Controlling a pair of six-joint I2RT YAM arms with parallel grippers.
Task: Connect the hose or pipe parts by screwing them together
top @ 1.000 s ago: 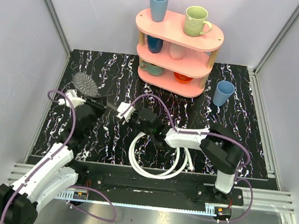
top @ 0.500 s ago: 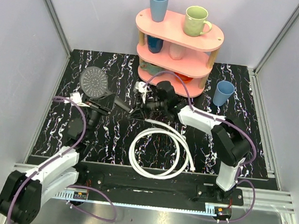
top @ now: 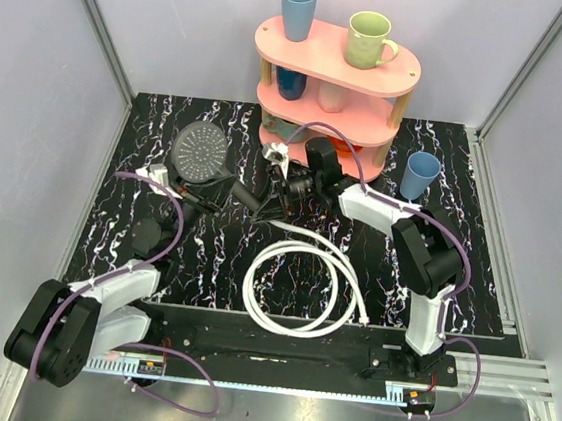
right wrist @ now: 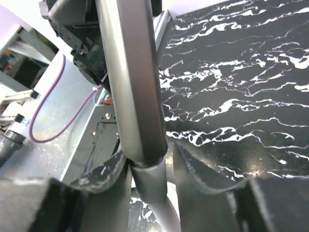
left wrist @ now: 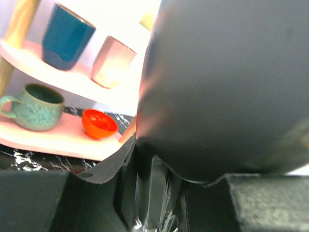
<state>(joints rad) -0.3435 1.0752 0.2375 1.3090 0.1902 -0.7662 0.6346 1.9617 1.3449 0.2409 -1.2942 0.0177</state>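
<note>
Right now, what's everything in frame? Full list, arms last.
shower head: 1, grey face, dark handle, back left of mat
hose: 1, white, coiled, near middle of mat
shelf: 1, pink, three tiers, back centre
cups: 4; light blue on top tier, dark blue and pale pink on middle tier, light blue on mat right of shelf
mugs: 2; green on top tier, teal on bottom tier
bowl: 1, orange, bottom tier
mat: 1, black with white marbling
cables: several, purple, along both arms
arms: 2, white and black, left and right
left fingers: shut on shower head
right fingers: either side of handle, seemingly loose
</note>
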